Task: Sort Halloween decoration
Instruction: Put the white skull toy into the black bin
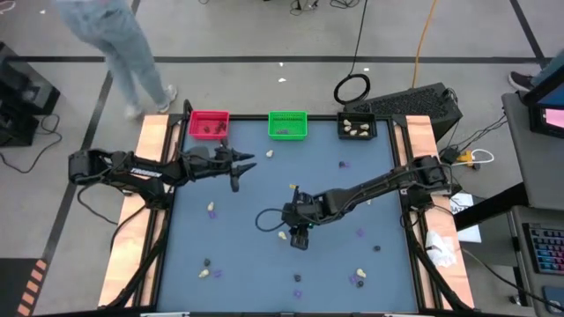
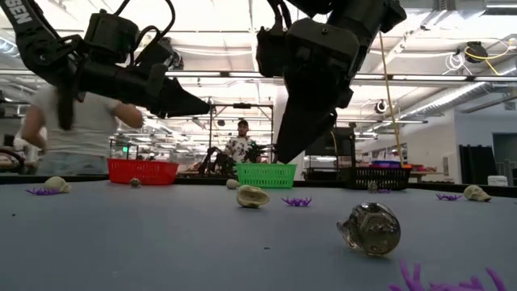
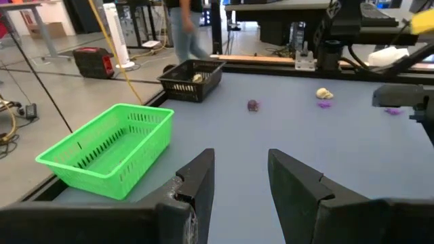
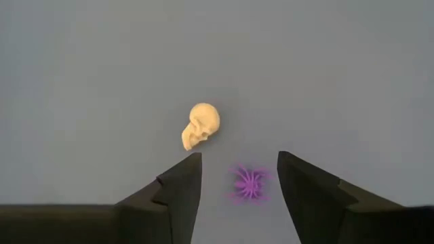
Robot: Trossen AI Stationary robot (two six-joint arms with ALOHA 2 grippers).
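Note:
Tiny trinkets lie scattered on the blue table (image 1: 264, 189): cream skulls, dark lumps, purple spiders. My right gripper (image 4: 239, 183) is open and points down near the table's middle (image 1: 298, 234). Its fingers stand on either side of a purple spider (image 4: 249, 183) without touching it. A cream skull (image 4: 202, 125) lies just beyond the fingers. My left gripper (image 3: 241, 179) is open and empty. It hovers level above the table's far left part (image 1: 244, 162), near the red bin (image 1: 209, 123).
The red bin, the green bin (image 1: 287, 124) and the black bin (image 1: 357, 128) stand in a row along the far edge. The black bin (image 3: 193, 78) holds cream pieces and the red bin dark ones. A person (image 1: 123, 44) walks beyond the far left corner.

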